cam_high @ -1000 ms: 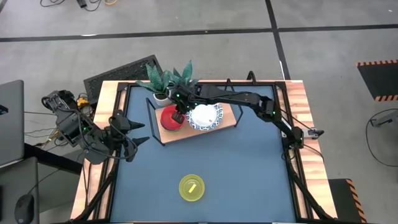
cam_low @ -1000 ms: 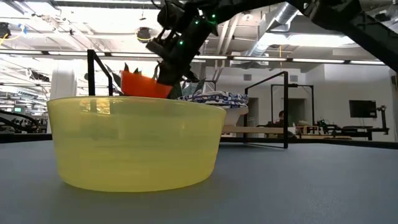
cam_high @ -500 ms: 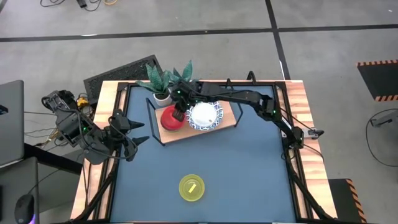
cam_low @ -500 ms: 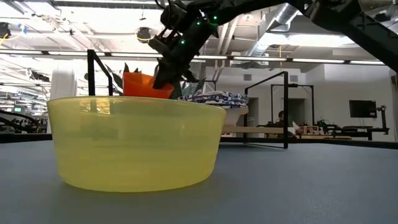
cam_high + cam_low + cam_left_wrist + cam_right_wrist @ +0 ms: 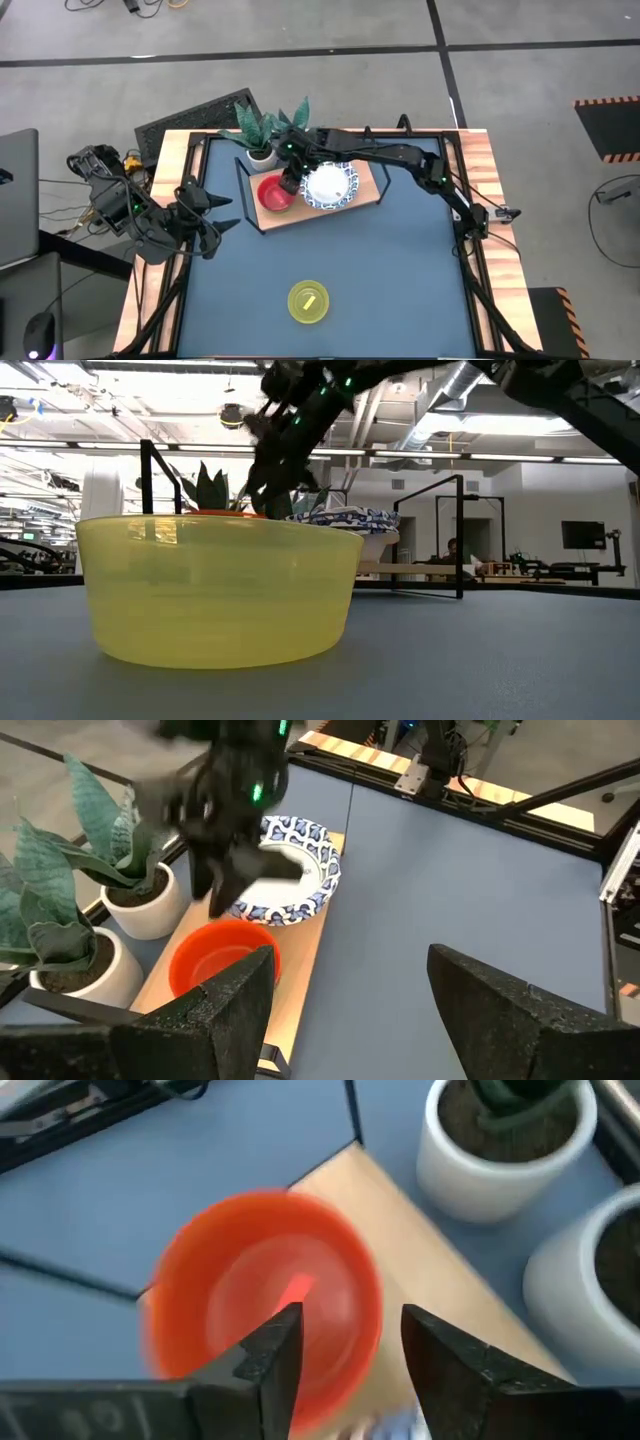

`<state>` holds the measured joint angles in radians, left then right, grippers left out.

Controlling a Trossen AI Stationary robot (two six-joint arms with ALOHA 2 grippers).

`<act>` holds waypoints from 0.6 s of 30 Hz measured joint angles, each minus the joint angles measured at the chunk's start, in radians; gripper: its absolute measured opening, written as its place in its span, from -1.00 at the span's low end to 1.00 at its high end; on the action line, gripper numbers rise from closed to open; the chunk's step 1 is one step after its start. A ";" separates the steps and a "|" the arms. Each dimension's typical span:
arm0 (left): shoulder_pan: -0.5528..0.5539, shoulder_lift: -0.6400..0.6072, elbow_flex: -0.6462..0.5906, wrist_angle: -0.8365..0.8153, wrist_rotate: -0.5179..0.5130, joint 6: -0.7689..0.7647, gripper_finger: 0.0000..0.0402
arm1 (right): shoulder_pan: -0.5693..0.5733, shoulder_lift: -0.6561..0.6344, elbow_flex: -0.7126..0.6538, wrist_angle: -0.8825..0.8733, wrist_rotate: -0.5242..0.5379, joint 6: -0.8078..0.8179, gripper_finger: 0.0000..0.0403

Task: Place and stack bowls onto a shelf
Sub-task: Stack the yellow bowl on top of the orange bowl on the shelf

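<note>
1. Overhead, the shelf (image 5: 370, 186) stood at the far end of the blue table (image 5: 400, 270), and everything else is placed from it. The red bowl (image 5: 274, 193) sat on the shelf's left part, with the blue-rimmed white bowl (image 5: 331, 185) just beside it toward the shelf's middle. The right gripper (image 5: 290, 183) hung over the shelf between the two bowls, at the red bowl's inner edge. Two white plant pots (image 5: 260, 155) with green leaves stood just beyond the shelf's far left corner. The yellow bowl (image 5: 309, 302) lay well apart from the shelf, near the table's front edge. The left gripper (image 5: 222, 212) waited off the shelf's left end, above the table's left side.

2. Level with the table, the yellow bowl (image 5: 218, 588) filled the foreground and hid most of the shelf. The blue-rimmed white bowl (image 5: 345, 520) showed over its edge, and only a thin orange-red strip of the red bowl (image 5: 215, 512) could be seen. The right gripper (image 5: 272, 478) hung just above that spot; its fingers showed here as dark, slightly blurred shapes.

3. From the left wrist, the left gripper (image 5: 350, 982) had its fingers spread wide with nothing between them. Beyond them the red bowl (image 5: 218, 956) rested on the shelf (image 5: 318, 910), touching or nearly touching the blue-rimmed white bowl (image 5: 290, 870).

4. From the right wrist, the right gripper (image 5: 348, 1342) had its fingers parted, with a clear gap and no grip, directly above the red bowl (image 5: 262, 1305) on the shelf (image 5: 450, 1300).
</note>
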<state>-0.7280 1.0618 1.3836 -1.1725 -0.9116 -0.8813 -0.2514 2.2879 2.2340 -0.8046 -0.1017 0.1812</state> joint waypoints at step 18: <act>0.000 0.000 0.000 -0.050 0.016 0.004 0.23 | 0.452 -0.048 -0.036 -0.292 0.266 0.226 -0.01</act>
<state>-0.7280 1.0622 1.3837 -1.2228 -0.8956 -0.8772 0.2008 2.2394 2.1981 -1.0961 0.1646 0.4073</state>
